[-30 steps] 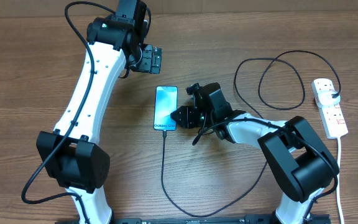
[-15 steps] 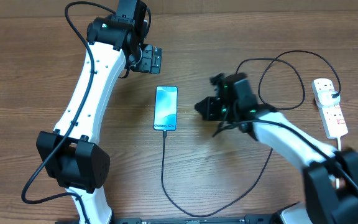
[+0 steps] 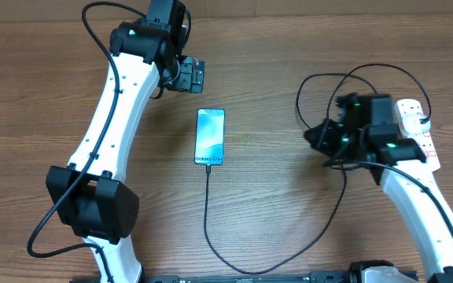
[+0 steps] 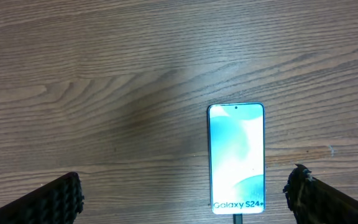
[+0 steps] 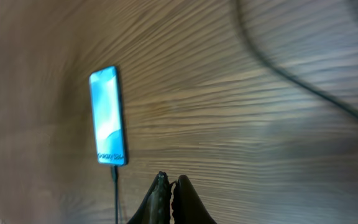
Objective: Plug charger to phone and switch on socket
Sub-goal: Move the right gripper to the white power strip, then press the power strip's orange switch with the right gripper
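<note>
The phone lies flat in the middle of the table, its light blue screen up. The charger cable is plugged into its bottom edge, runs round the front and loops to a black plug in the socket at the far right. My right gripper is shut and empty, between the phone and the socket. Its wrist view shows the shut fingers, the phone and the cable. My left gripper is open, above and behind the phone, with its jaws wide apart.
The socket's thick white cord runs down the right edge of the table. The black cable loop lies around and behind my right wrist. The table is bare wood between the phone and the right arm.
My right arm has swung away from the phone's right side, rightward to near the socket. The phone, cable and left arm have not moved.
</note>
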Tool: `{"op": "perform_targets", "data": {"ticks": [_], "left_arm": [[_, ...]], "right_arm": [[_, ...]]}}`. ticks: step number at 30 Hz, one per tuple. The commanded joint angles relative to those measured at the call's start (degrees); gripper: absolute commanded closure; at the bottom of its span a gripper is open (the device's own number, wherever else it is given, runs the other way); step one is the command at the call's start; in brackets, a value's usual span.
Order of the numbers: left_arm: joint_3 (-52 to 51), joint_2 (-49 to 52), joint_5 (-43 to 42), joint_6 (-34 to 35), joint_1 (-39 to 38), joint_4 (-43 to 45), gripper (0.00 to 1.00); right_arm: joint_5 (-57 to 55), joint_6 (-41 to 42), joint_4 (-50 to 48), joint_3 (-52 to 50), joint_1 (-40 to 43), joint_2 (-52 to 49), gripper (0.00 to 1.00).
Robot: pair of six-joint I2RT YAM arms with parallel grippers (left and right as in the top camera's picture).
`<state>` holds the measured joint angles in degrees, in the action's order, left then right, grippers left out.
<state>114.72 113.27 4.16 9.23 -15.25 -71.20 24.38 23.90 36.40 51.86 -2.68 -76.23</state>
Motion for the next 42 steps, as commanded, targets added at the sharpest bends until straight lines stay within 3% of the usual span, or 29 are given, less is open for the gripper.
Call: {"op": "perform_targets", "data": {"ticks": [1, 7, 14, 20, 25, 28, 32, 38, 42], "left_arm": [[0.4, -0.9, 0.7, 0.2, 0.2, -0.1, 0.00], [0.4, -0.9, 0.7, 0.2, 0.2, -0.1, 0.00], [0.4, -0.9, 0.7, 0.2, 0.2, -0.1, 0.00], [0.4, -0.9, 0.7, 0.2, 0.2, -0.1, 0.01], [0.4, -0.9, 0.7, 0.2, 0.2, -0.1, 0.00], [0.4, -0.9, 0.7, 0.2, 0.2, -0.1, 0.00], [0.4, -0.9, 0.7, 0.2, 0.2, -0.1, 0.00], [0.4, -0.9, 0.7, 0.2, 0.2, -0.1, 0.00], [0.4, -0.9, 0.7, 0.2, 0.2, -0.1, 0.00]], "right_arm": [[-0.1, -0.4, 1.7, 0.3, 4.6, 1.6, 0.96], [-2.1, -1.5, 10.6, 1.8, 12.1, 1.6, 0.96], [-17.8, -1.6, 25.6, 15.6, 18.4, 1.5, 0.96], [-24.9, -1.2, 30.6, 26.1, 21.6, -0.1, 0.90], [-26.4, -1.2, 28.8, 28.7, 25.4, -2.1, 0.83], [-26.4, -1.2, 27.1, 28.7, 28.6, -4.7, 0.57], [-25.9, -1.2, 24.7, 28.7, 31.8, -9.2, 0.40], [-25.7, -1.2, 20.7, 28.7, 32.9, -14.7, 0.02], [-28.9, -1.2, 19.5, 28.6, 32.9, -16.1, 0.00]]}}
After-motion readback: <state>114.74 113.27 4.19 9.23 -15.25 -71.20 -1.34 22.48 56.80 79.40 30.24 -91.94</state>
